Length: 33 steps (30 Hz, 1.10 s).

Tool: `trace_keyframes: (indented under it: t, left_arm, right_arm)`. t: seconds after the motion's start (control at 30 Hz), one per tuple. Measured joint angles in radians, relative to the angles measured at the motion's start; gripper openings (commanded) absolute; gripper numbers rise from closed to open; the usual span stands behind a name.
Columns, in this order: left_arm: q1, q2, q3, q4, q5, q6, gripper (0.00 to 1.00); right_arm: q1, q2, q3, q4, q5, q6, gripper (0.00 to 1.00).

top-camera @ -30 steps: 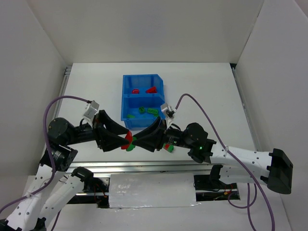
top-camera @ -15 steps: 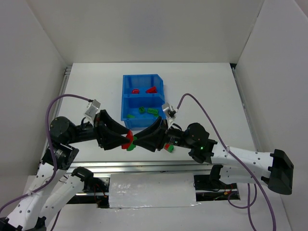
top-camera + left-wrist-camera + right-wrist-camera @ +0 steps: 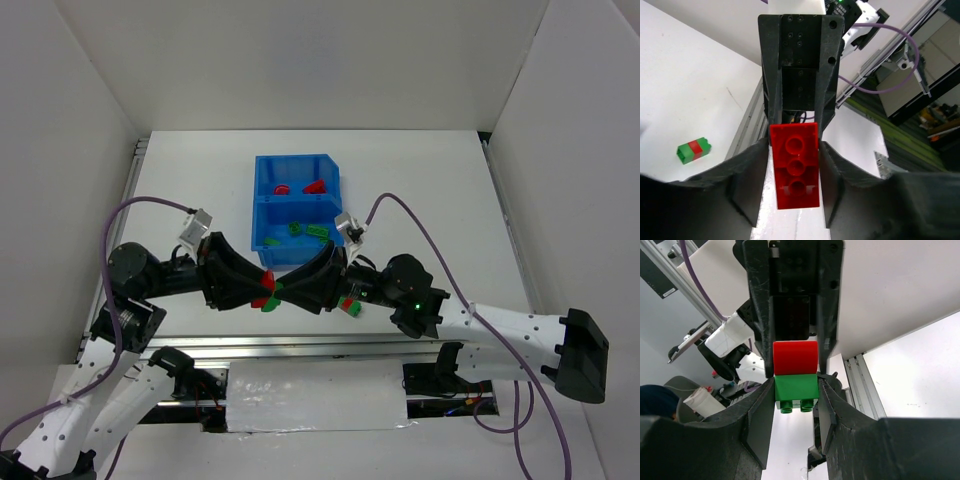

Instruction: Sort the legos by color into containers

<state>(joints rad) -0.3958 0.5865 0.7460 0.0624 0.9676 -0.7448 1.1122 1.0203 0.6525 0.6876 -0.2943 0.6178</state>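
Note:
High over the table's near edge, my two grippers meet tip to tip on one red-green pair of legos [image 3: 268, 294]. My left gripper [image 3: 260, 292] [image 3: 794, 165] is shut on the red lego [image 3: 795, 172], whose hollow underside faces the left wrist camera. The green lego [image 3: 796, 387] sits in my right gripper [image 3: 287, 291] [image 3: 796, 396], shut on it, and the red lego [image 3: 795, 357] is stuck on its far side. Behind them stands the blue bin [image 3: 298, 160]. Its far container holds red legos [image 3: 316, 185] and its near container holds green legos [image 3: 317, 232].
Another red-green piece [image 3: 350, 305] [image 3: 693, 150] lies on the table beside the right arm. A metal rail [image 3: 300, 350] runs along the table's near edge. White walls enclose the table on the left, right and back.
My left gripper's jaws have drawn in onto the red lego. Both arms have stayed almost in place, and the right gripper keeps its hold on the green lego.

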Motion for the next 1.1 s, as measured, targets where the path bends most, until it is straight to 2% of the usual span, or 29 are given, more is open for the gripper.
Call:
trace_keyframes:
  t: [0.13, 0.17, 0.2, 0.47, 0.6, 0.77, 0.9, 1.0, 1.1]
  left_arm:
    - [0.0, -0.001, 0.0, 0.007, 0.003, -0.006, 0.26]
    - [0.001, -0.002, 0.0, 0.006, 0.002, -0.005, 0.06]
    - [0.001, -0.002, 0.0, 0.004, 0.001, -0.005, 0.0]
    - [-0.006, -0.007, 0.02, -0.063, -0.012, 0.041, 0.0]
    - [0.0, 0.009, 0.041, -0.069, -0.029, 0.061, 0.0]
    - [0.0, 0.048, 0.08, -0.086, -0.043, 0.075, 0.0]
    - [0.0, 0.08, 0.204, -0.233, -0.145, 0.161, 0.0]
    - [0.0, 0.101, 0.322, -0.393, -0.323, 0.231, 0.0]
    - [0.0, 0.098, 0.38, -0.52, -0.552, 0.28, 0.0]
  right_arm:
    - [0.0, 0.005, 0.003, 0.0, 0.0, -0.002, 0.0]
    - [0.0, 0.005, 0.003, -0.001, 0.0, -0.002, 0.0]
    - [-0.001, 0.005, 0.003, -0.001, 0.0, -0.002, 0.0]
    - [-0.005, -0.006, -0.008, -0.003, -0.051, -0.08, 0.0]
    - [-0.006, -0.058, -0.03, -0.027, -0.1, -0.134, 0.0]
    - [-0.021, -0.102, -0.03, -0.048, -0.09, -0.171, 0.0]
    - [-0.056, -0.12, -0.016, -0.171, 0.103, -0.179, 0.0]
    - [-0.081, -0.103, 0.045, -0.33, 0.336, -0.138, 0.0]
    - [-0.109, -0.1, 0.06, -0.418, 0.528, -0.07, 0.0]
